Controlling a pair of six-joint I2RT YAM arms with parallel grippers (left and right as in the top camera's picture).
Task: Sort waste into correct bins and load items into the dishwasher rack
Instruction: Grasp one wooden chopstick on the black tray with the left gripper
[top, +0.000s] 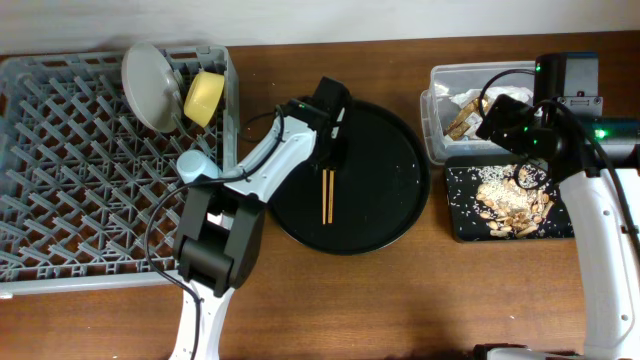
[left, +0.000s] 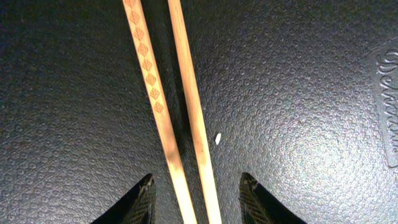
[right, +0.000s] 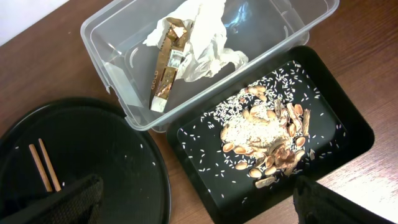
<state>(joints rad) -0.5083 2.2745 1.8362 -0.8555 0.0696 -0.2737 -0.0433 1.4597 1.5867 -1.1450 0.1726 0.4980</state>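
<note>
Chopsticks (top: 326, 196) lie parallel on the round black tray (top: 400, 200), long axis near-to-far; left gripper (left: 196, 185) straddles them, fingers (left: 138, 202) apart; right gripper (right: 196, 186) also spread wide

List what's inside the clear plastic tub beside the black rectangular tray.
The clear tub holds crumpled white napkins and brown-and-gold wrapper pieces. Anything beneath the napkins is covered; the visible floor elsewhere looks bare.

Wooden chopsticks (left: 191, 106) on pebbled, apparently plastic round black tray (left: 298, 93).
</note>
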